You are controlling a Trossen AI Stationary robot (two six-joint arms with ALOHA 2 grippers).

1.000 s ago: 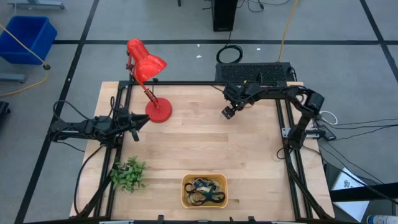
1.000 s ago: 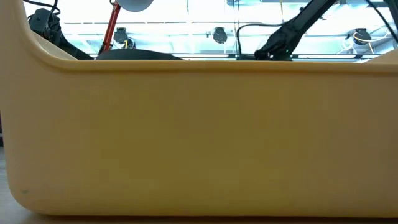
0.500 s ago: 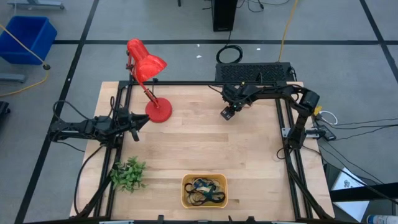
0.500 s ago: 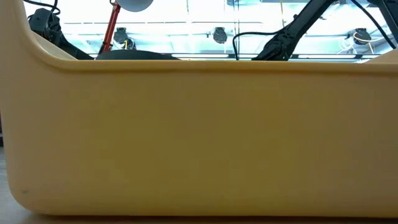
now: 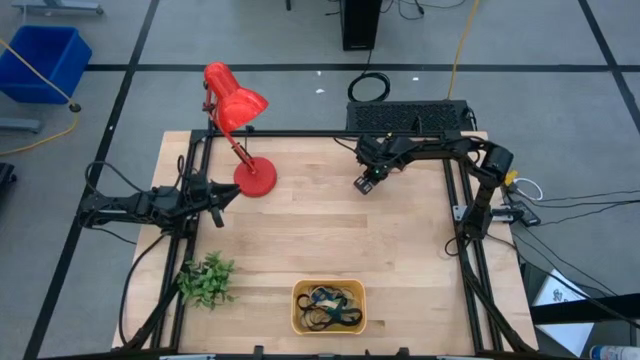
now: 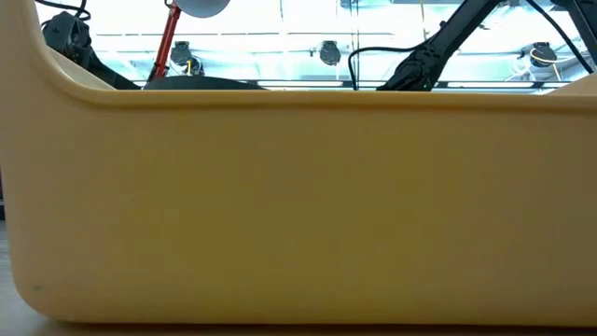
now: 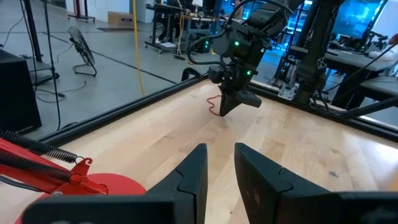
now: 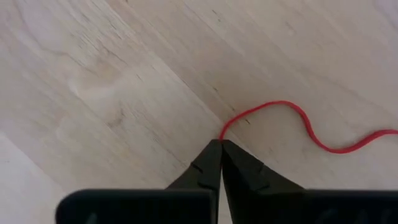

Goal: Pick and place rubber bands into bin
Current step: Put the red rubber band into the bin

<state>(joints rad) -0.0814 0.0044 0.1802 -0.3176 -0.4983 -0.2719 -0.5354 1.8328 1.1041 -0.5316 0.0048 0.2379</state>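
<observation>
Red rubber band (image 8: 292, 121) is lying on the bench (image 5: 320, 240), its end pinched in the clenched right claw (image 8: 221, 149). Left claw (image 7: 219, 163) is waiting slightly parted, grasping nothing.

Two dark, slender jointed arms with black cables looped alongside; left gripper (image 7: 219, 171) with matte black, wedge-shaped fingers; right gripper (image 8: 220, 149) likewise black, tapering to points; green indicator lights on right wrist.

A red desk lamp (image 5: 238, 125) stands on the wooden table (image 5: 320, 240). A small green plant (image 5: 207, 280) lies near its front left corner. A blue crate (image 5: 42, 60) sits on the floor.
</observation>
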